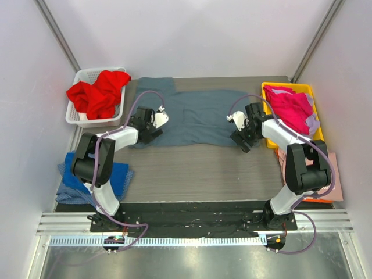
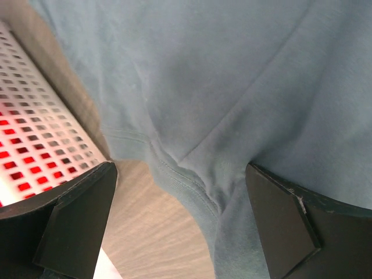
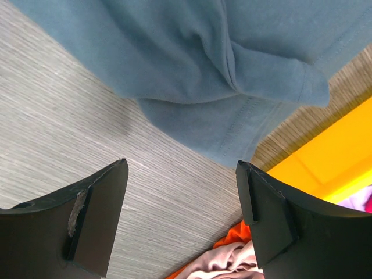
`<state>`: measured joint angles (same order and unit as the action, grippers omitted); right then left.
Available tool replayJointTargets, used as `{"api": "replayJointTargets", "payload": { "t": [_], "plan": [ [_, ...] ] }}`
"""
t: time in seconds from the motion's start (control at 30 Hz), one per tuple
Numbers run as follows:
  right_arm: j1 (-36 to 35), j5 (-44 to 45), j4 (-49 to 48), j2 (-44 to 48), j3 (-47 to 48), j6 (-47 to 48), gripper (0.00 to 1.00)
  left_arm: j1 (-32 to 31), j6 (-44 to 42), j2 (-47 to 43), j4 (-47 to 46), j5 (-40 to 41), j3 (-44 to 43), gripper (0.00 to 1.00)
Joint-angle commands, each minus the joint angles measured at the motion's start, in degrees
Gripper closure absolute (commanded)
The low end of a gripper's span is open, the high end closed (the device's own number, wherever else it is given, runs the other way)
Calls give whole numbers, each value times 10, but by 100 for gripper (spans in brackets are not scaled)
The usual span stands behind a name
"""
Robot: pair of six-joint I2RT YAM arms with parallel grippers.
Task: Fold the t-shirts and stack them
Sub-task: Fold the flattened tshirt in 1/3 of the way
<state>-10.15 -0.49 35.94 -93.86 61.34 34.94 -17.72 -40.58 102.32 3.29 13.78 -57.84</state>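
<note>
The large slate blue-grey t-shirt (image 1: 195,116) lies spread across the back middle of the table. My left gripper (image 1: 150,135) is open at its near left corner; in the left wrist view (image 2: 180,221) the shirt's seamed edge (image 2: 221,87) lies between the jaws, not gripped. My right gripper (image 1: 241,139) is open at the near right corner; in the right wrist view (image 3: 181,215) it hangs over bare table just short of the shirt's hem (image 3: 192,58). A red shirt (image 1: 99,93) fills the white basket. A magenta shirt (image 1: 290,107) lies in the yellow bin. A royal blue shirt (image 1: 96,177) lies at the left.
The white basket (image 1: 78,113) stands at the back left, close to my left gripper (image 2: 35,133). The yellow bin (image 1: 273,87) stands at the back right (image 3: 331,151). A pale pink shirt (image 3: 226,264) on an orange sheet (image 1: 317,199) lies beside the right arm.
</note>
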Motion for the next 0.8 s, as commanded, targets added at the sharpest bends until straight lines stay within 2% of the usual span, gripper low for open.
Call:
{"api": "replayJointTargets", "payload": {
  "t": [0.0, 0.3, 0.77],
  "plan": [
    [-4, 30, -17, 3, 12, 1, 18, 22, -27, 46, -20, 15, 2, 1],
    [-4, 71, -20, 3, 6, 14, 18, 42, -50, 60, -22, 16, -5, 2],
    [-14, 44, -8, 4, 54, -11, 18, 32, 3, -52, 47, -22, 13, 1]
  ]
}}
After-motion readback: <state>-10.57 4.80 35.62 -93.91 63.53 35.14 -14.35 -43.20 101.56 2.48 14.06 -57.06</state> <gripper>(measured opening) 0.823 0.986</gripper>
